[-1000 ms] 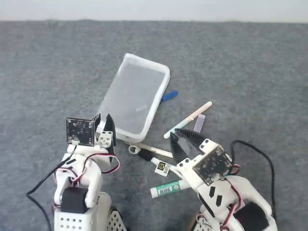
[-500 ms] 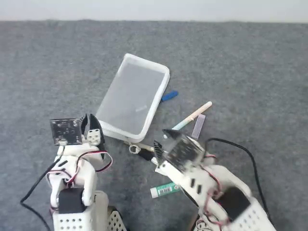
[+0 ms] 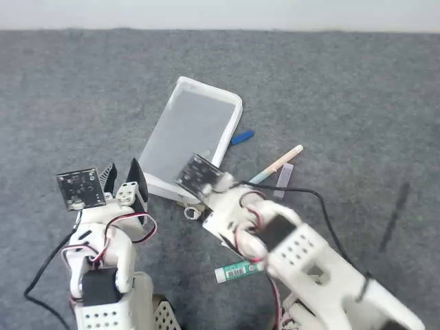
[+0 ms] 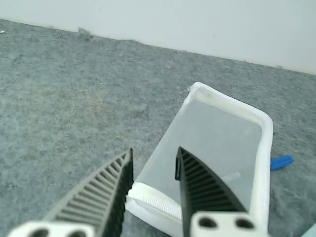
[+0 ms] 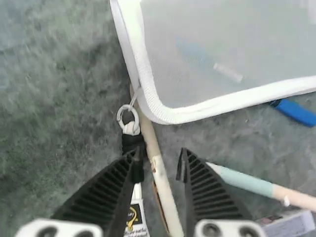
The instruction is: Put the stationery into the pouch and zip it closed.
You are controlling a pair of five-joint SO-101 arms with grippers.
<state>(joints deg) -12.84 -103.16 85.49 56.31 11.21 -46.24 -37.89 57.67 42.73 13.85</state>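
Grey carpet, pale wall behind. Pouch [image 3: 192, 141] lies flat mid-table. All stationery sits outside it: cream pen [image 5: 157, 173] at its near corner, pastel pen [image 3: 278, 165] and blue piece [image 3: 242, 137] beside it, glue stick [image 3: 237, 270] nearer the arms.

Change over the last second: the right arm swings in from beside the glue stick to the pouch's near corner. Right gripper [image 5: 160, 153] now hangs over the cream pen, jaws apart and astride it, holding nothing. Left gripper [image 4: 154, 154] shifts slightly outward, jaws apart, empty, by the pouch's near edge.

Judgement: first pick is being lined up; nothing packed yet.
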